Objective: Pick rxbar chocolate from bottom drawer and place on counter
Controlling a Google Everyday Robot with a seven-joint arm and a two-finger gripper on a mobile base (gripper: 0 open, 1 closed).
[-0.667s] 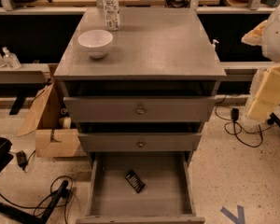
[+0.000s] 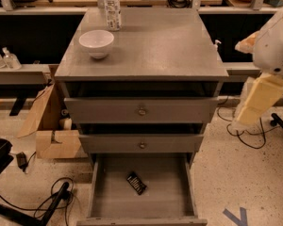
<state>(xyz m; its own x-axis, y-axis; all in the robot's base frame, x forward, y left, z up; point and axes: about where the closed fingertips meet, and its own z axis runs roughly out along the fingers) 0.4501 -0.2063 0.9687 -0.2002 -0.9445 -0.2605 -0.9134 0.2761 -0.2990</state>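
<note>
The rxbar chocolate (image 2: 136,183), a small black wrapper bar, lies at an angle on the floor of the open bottom drawer (image 2: 108,197), near its middle. The grey counter (image 2: 155,46) tops the cabinet above it. Part of my arm (image 2: 263,95), white and cream, hangs at the right edge, beside the cabinet at the height of the upper drawers. It is well away from the bar. My gripper is in view.
A white bowl (image 2: 96,42) and a clear water bottle (image 2: 112,7) stand on the counter's back left. Two shut drawer fronts with knobs (image 2: 142,111) sit above the open drawer. A cardboard box (image 2: 56,140) and cables (image 2: 52,197) lie on the floor at the left.
The arm at the right has shifted slightly down and left. The bar, drawer, bowl and bottle have not moved.
</note>
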